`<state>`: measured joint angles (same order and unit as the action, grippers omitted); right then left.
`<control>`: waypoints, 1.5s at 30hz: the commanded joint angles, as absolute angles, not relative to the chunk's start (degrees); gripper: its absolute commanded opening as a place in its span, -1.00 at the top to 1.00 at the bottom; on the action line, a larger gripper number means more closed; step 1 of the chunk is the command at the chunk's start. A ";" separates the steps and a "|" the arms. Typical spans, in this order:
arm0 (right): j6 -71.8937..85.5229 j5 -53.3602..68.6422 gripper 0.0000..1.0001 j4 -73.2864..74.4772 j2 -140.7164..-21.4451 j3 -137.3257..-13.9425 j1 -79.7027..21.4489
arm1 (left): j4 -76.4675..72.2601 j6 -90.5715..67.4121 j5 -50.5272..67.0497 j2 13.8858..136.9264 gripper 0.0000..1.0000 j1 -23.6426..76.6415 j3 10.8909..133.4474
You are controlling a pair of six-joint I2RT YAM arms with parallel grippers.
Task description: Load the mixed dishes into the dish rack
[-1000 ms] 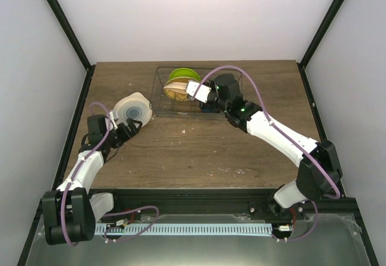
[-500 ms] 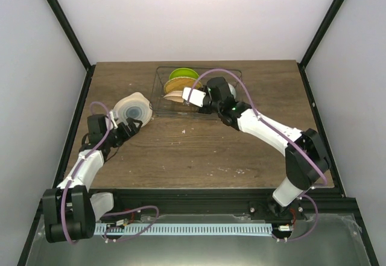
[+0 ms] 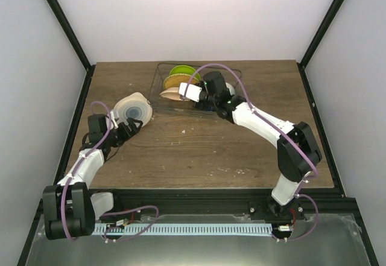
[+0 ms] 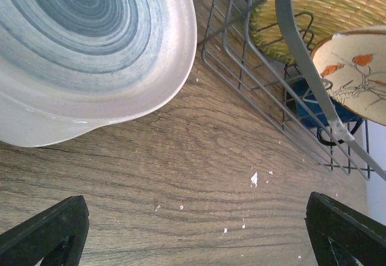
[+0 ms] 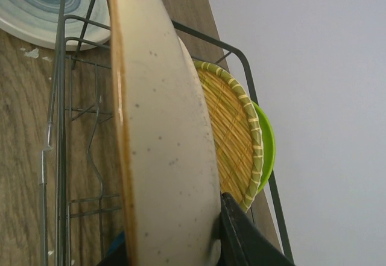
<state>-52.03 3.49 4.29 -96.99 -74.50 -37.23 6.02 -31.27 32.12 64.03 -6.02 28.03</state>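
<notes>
The dish rack (image 3: 232,73) is a dark wire rack at the table's back middle. In it stand the lime-green plate (image 3: 184,71) and the tan woven-look plate (image 3: 174,81), both on edge. My right gripper (image 3: 194,91) is shut on the beige plate (image 3: 175,95) with orange pattern and holds it on edge inside the rack, beside the woven plate (image 5: 232,127). The dark blue mug (image 4: 313,112) sits low in the rack. My left gripper (image 3: 123,130) is open and empty over bare table, just short of a white dish with a blue-grey spiral (image 3: 131,108).
The white spiral dish (image 4: 78,49) lies just left of the rack's wire side (image 4: 241,67). The brown table (image 3: 199,151) is edged by black frame posts and white walls. White crumbs speckle the wood (image 4: 254,178).
My right arm has moved down, carrying the beige plate deeper into the rack, close against the woven plate. The left arm has not moved.
</notes>
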 commanded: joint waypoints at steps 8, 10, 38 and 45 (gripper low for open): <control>-51.35 3.10 0.99 1.54 -96.13 -78.81 -36.72 | 4.57 -31.02 33.28 64.95 -1.00 -6.32 28.32; -51.43 2.29 0.99 2.21 -95.62 -79.03 -36.67 | 4.57 -31.10 33.41 64.95 -1.00 -6.32 28.42; -46.45 -4.70 0.99 -3.39 -98.20 -81.24 -38.64 | 3.33 -31.29 34.40 66.06 -1.00 -6.28 28.52; -46.61 -5.27 0.99 -1.69 -100.59 -83.73 -39.67 | 1.80 -31.56 35.17 66.80 -0.99 -6.25 27.71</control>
<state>-47.27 -4.12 4.60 -100.73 -77.47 -38.76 4.32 -31.38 33.93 66.48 -6.02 28.03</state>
